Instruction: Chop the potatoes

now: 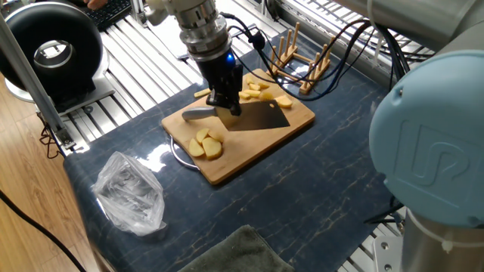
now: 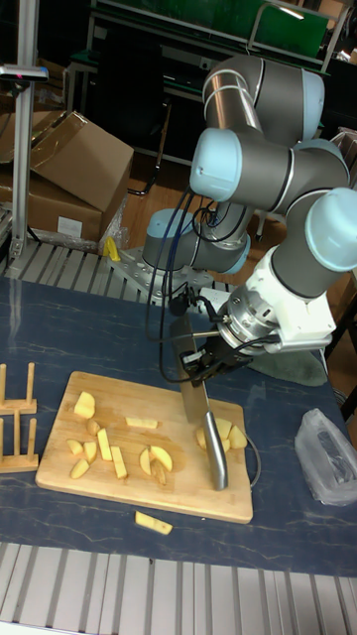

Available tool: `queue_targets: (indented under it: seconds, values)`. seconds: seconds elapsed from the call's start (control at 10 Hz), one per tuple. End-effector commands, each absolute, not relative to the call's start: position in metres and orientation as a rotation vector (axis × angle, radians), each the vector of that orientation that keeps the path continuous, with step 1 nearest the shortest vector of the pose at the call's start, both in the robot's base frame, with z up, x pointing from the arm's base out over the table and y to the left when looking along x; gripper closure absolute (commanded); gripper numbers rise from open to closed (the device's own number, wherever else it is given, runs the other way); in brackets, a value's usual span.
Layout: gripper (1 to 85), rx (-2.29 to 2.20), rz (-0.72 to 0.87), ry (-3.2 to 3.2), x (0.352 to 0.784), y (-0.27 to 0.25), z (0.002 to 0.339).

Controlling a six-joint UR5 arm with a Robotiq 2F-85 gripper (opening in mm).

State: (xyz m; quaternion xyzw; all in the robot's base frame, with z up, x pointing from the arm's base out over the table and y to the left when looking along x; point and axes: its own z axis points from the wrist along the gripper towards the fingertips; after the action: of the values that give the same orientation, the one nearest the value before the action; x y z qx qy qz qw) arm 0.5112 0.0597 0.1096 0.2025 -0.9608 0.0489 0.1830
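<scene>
My gripper (image 1: 224,100) (image 2: 203,375) is shut on a cleaver (image 1: 257,117) (image 2: 188,367), gripping it where the blade meets the grey handle (image 1: 197,113) (image 2: 216,461). The blade stands edge-down over the middle of the bamboo board (image 1: 261,142) (image 2: 129,491). The potatoes lie in two groups: rounded slices (image 1: 206,144) (image 2: 226,434) near the handle end, and wedges and sticks (image 1: 261,91) (image 2: 104,444) on the blade's other side. One stick (image 1: 202,94) (image 2: 152,523) lies off the board on the blue mat.
A crumpled clear plastic bag (image 1: 128,193) (image 2: 327,456) lies beside the board. A wooden rack (image 1: 299,57) (image 2: 15,417) stands at the board's far end. A grey-green cloth (image 1: 234,253) is at the front edge. Cables run behind the gripper.
</scene>
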Motion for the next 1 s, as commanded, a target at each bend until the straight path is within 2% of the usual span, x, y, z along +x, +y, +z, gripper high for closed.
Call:
queue_targets:
  seconds: [0.0,0.9]
  values:
    - [84.7,0.545,0.125,-2.676,0.497,0.058,0.107]
    - [84.7,0.465,0.154,-2.621,0.477,0.053,0.107]
